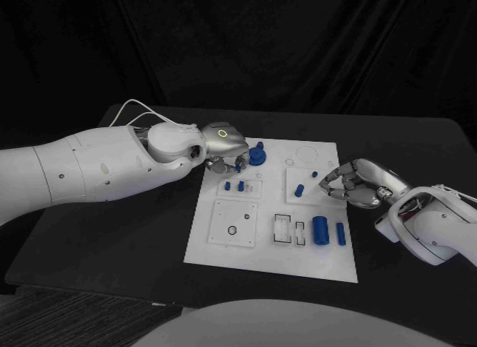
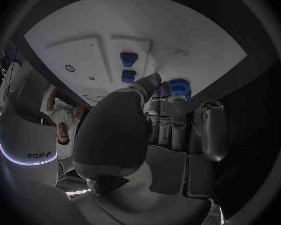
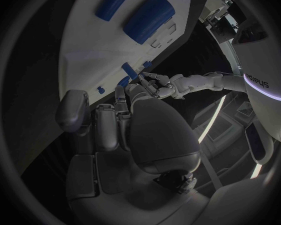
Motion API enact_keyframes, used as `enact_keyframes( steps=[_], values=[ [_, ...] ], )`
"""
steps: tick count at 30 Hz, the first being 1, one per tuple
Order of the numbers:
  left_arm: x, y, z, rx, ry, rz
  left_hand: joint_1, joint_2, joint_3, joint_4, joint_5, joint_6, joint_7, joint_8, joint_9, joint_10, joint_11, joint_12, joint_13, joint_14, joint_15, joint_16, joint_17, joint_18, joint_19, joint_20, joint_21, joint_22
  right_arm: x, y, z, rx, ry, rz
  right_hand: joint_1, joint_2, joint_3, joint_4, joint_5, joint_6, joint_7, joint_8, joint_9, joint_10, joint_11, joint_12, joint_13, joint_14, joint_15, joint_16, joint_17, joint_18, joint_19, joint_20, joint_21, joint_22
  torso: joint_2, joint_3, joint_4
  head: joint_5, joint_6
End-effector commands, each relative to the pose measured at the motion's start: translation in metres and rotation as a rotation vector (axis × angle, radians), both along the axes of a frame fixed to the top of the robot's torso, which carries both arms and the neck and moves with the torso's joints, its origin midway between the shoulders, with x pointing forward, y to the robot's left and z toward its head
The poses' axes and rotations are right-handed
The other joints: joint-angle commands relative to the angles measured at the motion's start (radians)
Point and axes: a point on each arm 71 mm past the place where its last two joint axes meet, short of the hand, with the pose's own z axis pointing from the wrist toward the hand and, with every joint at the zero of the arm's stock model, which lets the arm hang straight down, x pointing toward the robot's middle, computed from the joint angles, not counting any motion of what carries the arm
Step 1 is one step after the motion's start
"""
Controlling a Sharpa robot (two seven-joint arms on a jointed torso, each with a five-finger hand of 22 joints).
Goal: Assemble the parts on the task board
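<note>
dim, dark scene; wrist views bend edges.

The task board [image 1: 223, 249] is seen as plain white — set on a black table [image 1: 405, 144]. The parts [image 1: 320, 230] are coloured blue. Both arms are cased in white; the left hand [image 1: 224, 148] and right hand [image 1: 355, 183] are finished in silver — with darker grey pads.
</note>
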Motion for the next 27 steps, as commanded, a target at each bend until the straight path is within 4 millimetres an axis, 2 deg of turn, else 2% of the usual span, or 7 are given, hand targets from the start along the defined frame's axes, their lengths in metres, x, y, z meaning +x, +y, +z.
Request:
enact_keyframes(
  steps=[1,27],
  values=[
    [-0.0008,-0.0009,-0.0023,0.004,0.015,0.003,-0.013,0.02,0.045,-0.012,-0.002,0.042,0.01,0.025,0.048,0.023,-0.008,-0.008,0.002,-0.006,-0.003,-0.014,-0.006,-0.025,0.012,0.001,0.0,0.219,-0.0005,-0.0011,-0.0015,-0.009,0.009,-0.01,0.016,-0.003,0.034,0.001,0.02,-0.005,-0.005,0.015,0.016,0.046,-0.007,-0.053,0.124,0.053,-0.003,-0.028,0.027,-0.002,-0.006,0.0,-0.015,0.144,0.0,0.0,0.0007,-0.001,0.0],
    [0.0003,-0.0041,-0.0092,0.008,0.024,0.005,-0.006,0.022,0.051,-0.019,0.002,0.034,0.013,0.018,0.046,0.024,-0.005,-0.017,0.001,-0.012,-0.004,-0.023,-0.022,-0.024,0.008,0.0,-0.005,0.217,-0.0012,-0.0018,-0.0012,-0.009,0.01,-0.01,0.017,-0.004,0.036,0.0,0.02,-0.008,-0.004,0.014,0.016,0.046,-0.006,-0.054,0.124,0.053,-0.002,-0.029,0.026,-0.002,-0.006,0.0,-0.017,0.143,0.0,-0.0001,-0.0004,-0.003,0.0]
  ],
)
